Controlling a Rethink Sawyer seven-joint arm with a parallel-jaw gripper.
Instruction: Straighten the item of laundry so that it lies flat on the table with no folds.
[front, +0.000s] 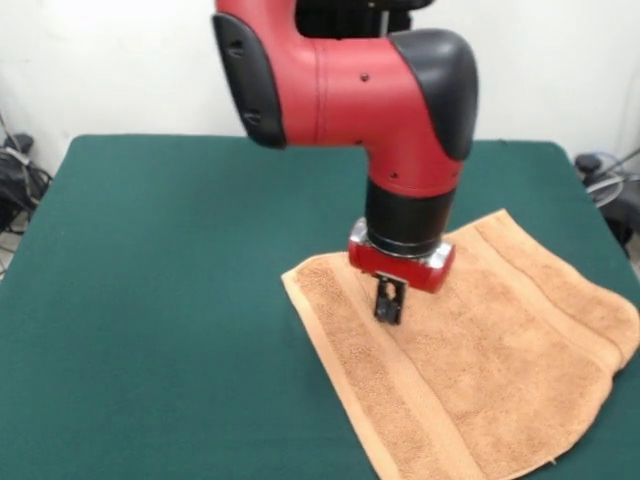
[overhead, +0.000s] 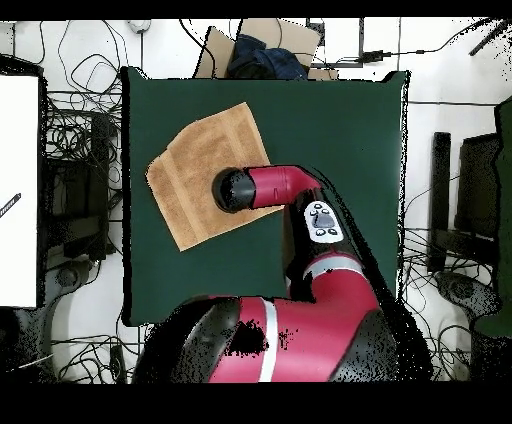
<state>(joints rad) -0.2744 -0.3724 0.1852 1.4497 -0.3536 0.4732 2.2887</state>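
The orange-tan towel (front: 500, 360) lies on the green table (front: 180, 300) at the lower right of the front view and runs off the bottom edge. It is spread mostly flat, with a woven band along its left side and a doubled, thicker edge at its right. My gripper (front: 388, 308) points straight down onto the towel near its far left corner. The black fingers stand close together with their tips at the cloth. In the overhead view the towel (overhead: 190, 200) lies on the left part of the table (overhead: 340, 150). The arm's wrist (overhead: 235, 190) covers the gripper there.
Cables lie off the table's left edge (front: 20, 180) and right edge (front: 605, 175). In the overhead view a cardboard box (overhead: 250, 45) sits beyond the table's top edge, a white panel (overhead: 18, 190) stands at the left, and wires surround the table.
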